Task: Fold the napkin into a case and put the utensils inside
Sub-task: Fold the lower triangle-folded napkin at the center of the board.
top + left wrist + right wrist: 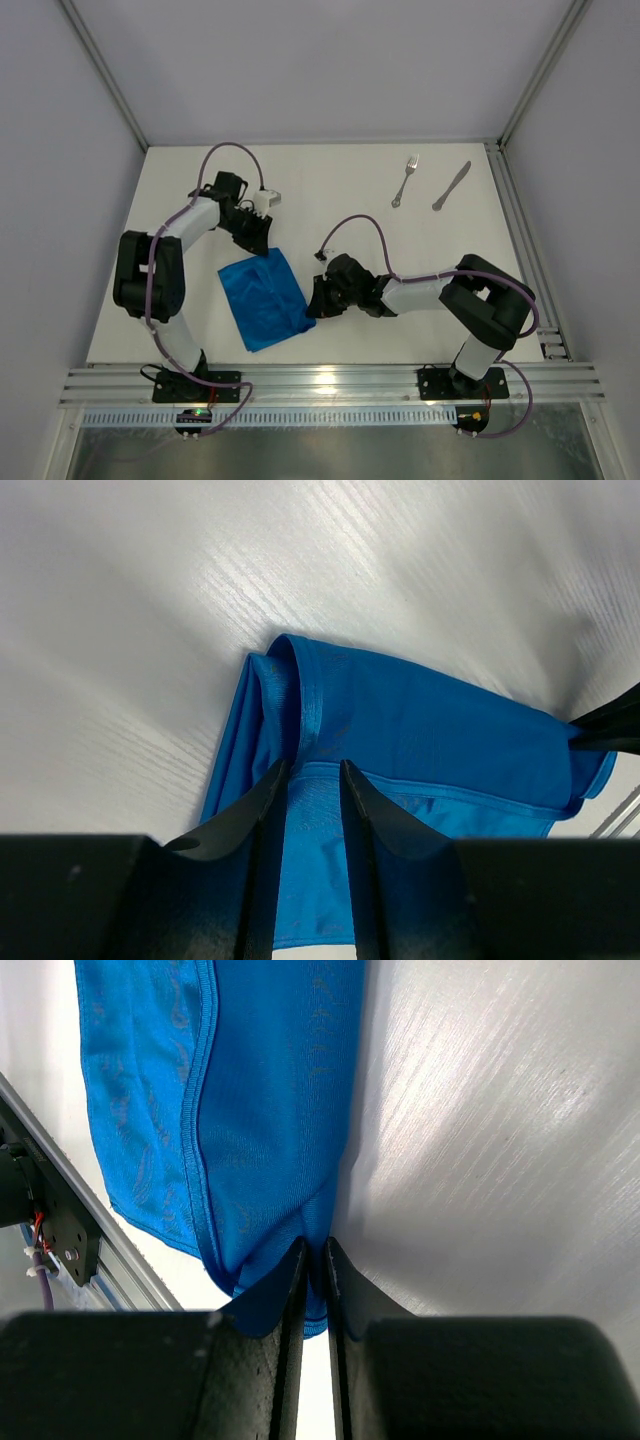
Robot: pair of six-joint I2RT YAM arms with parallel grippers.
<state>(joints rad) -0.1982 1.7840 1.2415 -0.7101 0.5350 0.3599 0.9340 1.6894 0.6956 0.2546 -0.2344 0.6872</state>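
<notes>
Item 1, right gripper (315,1250): jaws nearly together, pinching the near right corner of the napkin (262,298)

Item 2, left gripper (312,770): jaws narrowly apart at the napkin's far edge, blue cloth showing in the gap; I cannot tell whether they grip it

Item 3, napkin: bright blue, folded over on itself with a hem showing, lying tilted on the white table (330,190) between my two arms

Item 4, fork (404,180) and knife (451,186): side by side at the far right, well apart from the cloth
</notes>
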